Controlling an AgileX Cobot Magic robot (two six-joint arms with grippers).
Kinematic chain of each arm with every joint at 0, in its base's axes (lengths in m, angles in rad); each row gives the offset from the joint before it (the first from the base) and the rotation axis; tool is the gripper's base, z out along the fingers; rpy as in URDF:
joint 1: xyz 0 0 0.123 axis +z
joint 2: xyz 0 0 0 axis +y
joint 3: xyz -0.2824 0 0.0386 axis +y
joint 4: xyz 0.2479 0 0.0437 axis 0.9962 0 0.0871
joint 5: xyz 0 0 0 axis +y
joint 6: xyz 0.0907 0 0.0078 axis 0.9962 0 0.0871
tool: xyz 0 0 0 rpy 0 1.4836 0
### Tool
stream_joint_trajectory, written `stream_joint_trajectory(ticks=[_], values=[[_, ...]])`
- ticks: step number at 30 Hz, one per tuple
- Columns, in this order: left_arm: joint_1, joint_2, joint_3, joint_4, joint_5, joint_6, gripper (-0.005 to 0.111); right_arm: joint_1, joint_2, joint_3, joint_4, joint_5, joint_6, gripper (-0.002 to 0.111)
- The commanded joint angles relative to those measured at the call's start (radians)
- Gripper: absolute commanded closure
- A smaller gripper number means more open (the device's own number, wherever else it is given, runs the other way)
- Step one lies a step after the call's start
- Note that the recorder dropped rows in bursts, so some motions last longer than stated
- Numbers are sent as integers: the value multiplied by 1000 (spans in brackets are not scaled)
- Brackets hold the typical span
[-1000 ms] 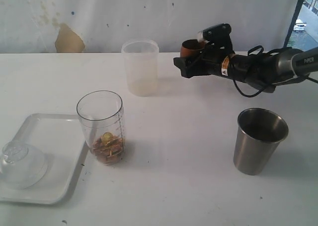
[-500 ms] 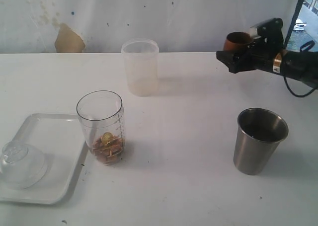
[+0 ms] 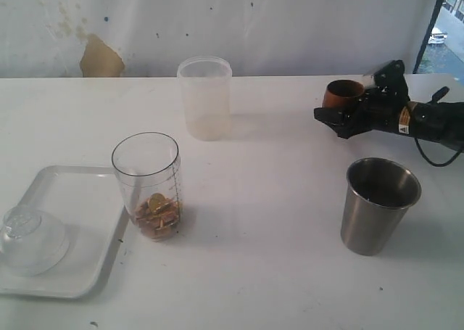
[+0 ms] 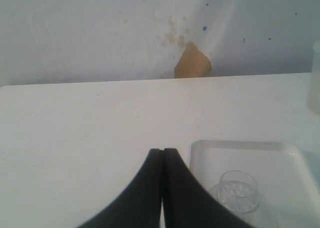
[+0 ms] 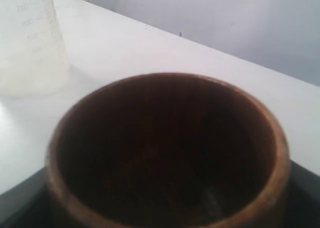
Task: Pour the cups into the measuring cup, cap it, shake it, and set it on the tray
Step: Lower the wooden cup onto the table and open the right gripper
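1 wooden cup (image 3: 343, 92), upright, clamped between right gripper (image 3: 336, 114) fingers; left gripper (image 4: 162, 155) fingers together, near tray (image 4: 240, 145)

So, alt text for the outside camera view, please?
A robot hand holds a brown wooden cup at the right of a white table. Also: steel cup, frosted tumbler, part-filled measuring cup, tray holding a clear lid.

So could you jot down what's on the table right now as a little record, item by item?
wooden cup: upright, gripped by right end effector, looks empty
measuring cup: upright beside tray, brown bits at bottom
frosted tumbler: upright, near the back wall
steel cup: upright, standing alone
tray: holds clear domed lid
left end effector: shut, holding nothing
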Motion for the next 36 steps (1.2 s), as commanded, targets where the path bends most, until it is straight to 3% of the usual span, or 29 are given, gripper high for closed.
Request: stream_joint_trajectory(ticks=[1, 36], values=[[-5, -4, 3, -7, -5, 0, 107, 27, 17, -4, -12, -23, 1, 108], [-5, -4, 3, -7, -5, 0, 107, 62, 71, -15, -44, -111, -36, 108]])
